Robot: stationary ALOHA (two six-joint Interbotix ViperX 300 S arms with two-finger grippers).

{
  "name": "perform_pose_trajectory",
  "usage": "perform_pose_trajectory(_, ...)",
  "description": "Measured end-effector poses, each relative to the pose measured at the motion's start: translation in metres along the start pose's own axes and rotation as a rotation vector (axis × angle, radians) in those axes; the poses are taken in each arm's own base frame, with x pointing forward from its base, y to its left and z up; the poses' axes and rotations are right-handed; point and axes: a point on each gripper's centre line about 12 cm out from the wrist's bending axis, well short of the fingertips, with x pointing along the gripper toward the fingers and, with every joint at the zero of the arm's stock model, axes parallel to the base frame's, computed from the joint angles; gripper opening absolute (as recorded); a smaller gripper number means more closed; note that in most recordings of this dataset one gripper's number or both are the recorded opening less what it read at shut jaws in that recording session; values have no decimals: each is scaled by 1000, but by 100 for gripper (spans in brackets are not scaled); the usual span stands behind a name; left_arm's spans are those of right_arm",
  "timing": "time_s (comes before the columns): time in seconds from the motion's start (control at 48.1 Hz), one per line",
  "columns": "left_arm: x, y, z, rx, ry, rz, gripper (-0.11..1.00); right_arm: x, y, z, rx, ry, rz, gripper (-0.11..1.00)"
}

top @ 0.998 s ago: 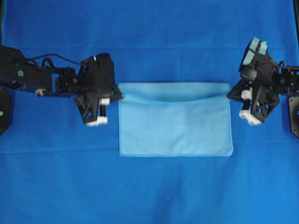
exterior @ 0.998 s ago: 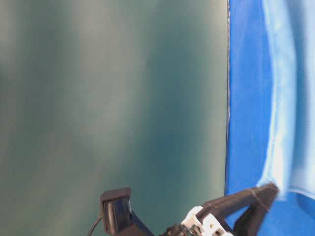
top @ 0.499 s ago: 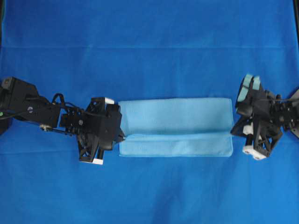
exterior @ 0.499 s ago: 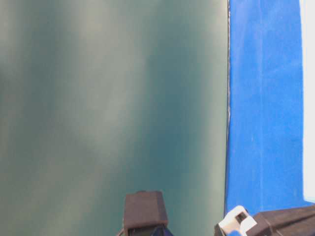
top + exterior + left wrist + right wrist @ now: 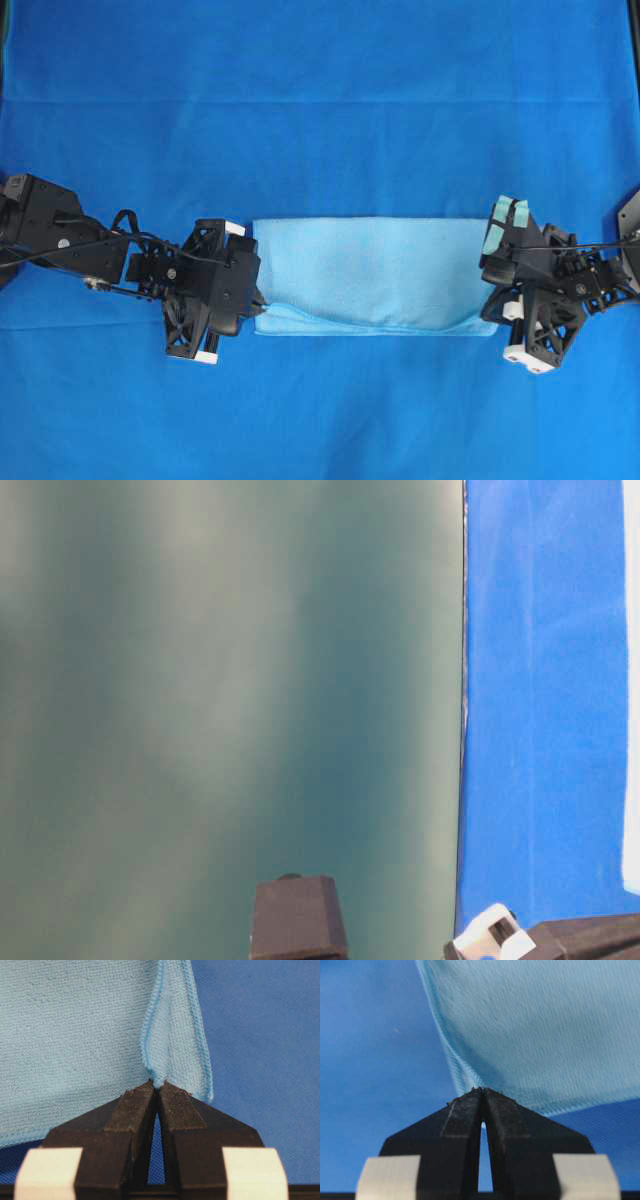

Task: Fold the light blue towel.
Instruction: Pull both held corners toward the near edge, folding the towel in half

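Left fingers [image 5: 145, 1110] pinched tight on a corner of the light blue towel [image 5: 75, 1035]; the hem doubles over right at the tips, so two layers sit in the grip. Right fingers [image 5: 470, 1110] likewise closed on the opposite corner, cloth rising from the tips toward the upper left of that wrist view.

In the overhead view the left gripper [image 5: 262, 308] sits at the towel's lower-left corner and the right gripper [image 5: 492, 312] at its lower-right. The towel [image 5: 370, 270] lies centre frame on the royal-blue background cloth [image 5: 320, 100] covering the desk, as a wide strip. The carried edge droops in a shallow curve just above the bottom edge, a thin sliver of under layer showing below it, so the fold looks nearly closed but not squared.

Step in hand, as I judge it: laying the held edge onto the near edge.
- Keep both sides level and moving together, or the top layer skews.
- Hold the edge taut between the grippers to take out the sag.
- Bring corners onto corners, hems matched, before letting go.
- Lower flat, release both at once, back out sideways without dragging.

Table-level view shows only gripper bits at the bottom edge, a blurred backdrop and a sliver of towel far right.
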Motion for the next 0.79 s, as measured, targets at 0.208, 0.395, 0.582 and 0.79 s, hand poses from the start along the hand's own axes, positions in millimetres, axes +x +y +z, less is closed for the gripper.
perform_pose_trajectory(0.208,0,0,1,3,-5,0,1,2,1,0,2,-14,16,3)
perform_pose_trajectory(0.395,0,0,5,2,-12,0,8,4,0,-1,17,-6,10,23)
perform_pose_trajectory(0.582,-6,0,11,18,-8,-1,60,2,2,-1,13,-7,13,63)
perform_pose_trajectory(0.79,-25,6,26,63,-55,12,77,-13,-5,4,-36,-15,-30,53)
